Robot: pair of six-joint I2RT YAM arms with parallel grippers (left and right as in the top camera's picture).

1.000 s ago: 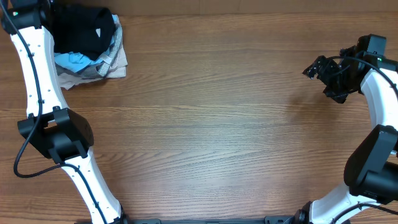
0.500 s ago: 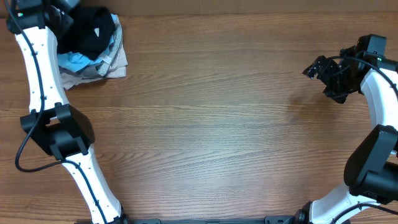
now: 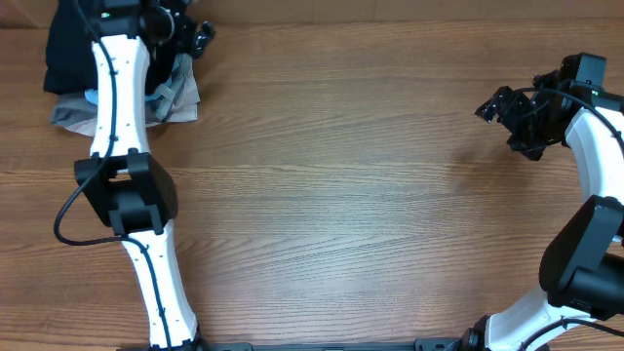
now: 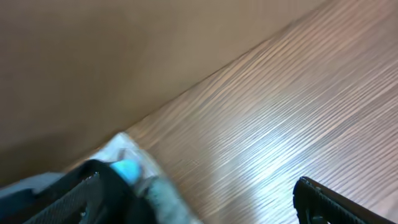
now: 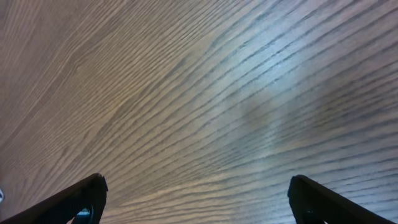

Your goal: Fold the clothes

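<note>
The clothes (image 3: 66, 54), a black folded garment, lie on a pile at the table's far left corner, with my left arm crossing over their right part. My left gripper (image 3: 187, 37) hovers open at the pile's right edge. In the blurred left wrist view its jaws (image 4: 199, 208) stand wide apart over a light-blue piece (image 4: 127, 169) and bare wood, gripping nothing. My right gripper (image 3: 507, 112) hangs open at the far right, and its wrist view (image 5: 199, 205) shows only table wood between the fingers.
Under the black garment lie grey folded pieces (image 3: 180, 97) and a light-blue piece (image 3: 90, 97). The wooden table (image 3: 341, 195) stretches between the two arms. The table's back edge and a brown wall (image 4: 93, 62) run just behind the pile.
My left gripper has opened from shut and swung right, from the pile's left side to its right edge. The black garment now shows left of the arm. The right arm is still.
</note>
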